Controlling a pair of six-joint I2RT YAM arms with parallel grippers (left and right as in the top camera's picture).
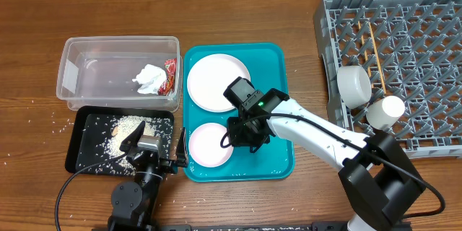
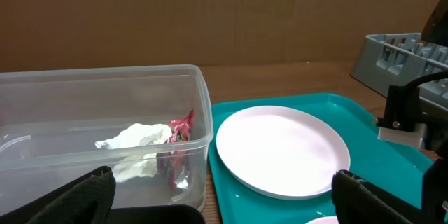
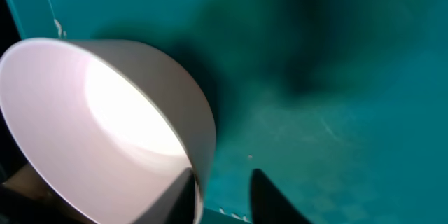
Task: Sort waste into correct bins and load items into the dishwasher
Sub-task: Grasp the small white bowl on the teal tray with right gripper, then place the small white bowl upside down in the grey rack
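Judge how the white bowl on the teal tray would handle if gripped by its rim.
Likely stiff: the white bowl shows a crisp, even rim. Probably slippery, given its smooth glossy face. Lying flat on the teal tray, it should slide rather than tip.

We see napkin (image 1: 149, 79) and wrapper (image 1: 170, 76) in the clear tub (image 1: 68, 72), crumbs (image 1: 128, 125) on the black tray (image 1: 86, 155), large plate (image 1: 213, 79) and small bowl (image 1: 206, 144) on the teal tray (image 1: 278, 151), and bowl (image 1: 354, 85), cup (image 1: 386, 112) and chopsticks (image 1: 375, 54) in the rack (image 1: 433, 79).
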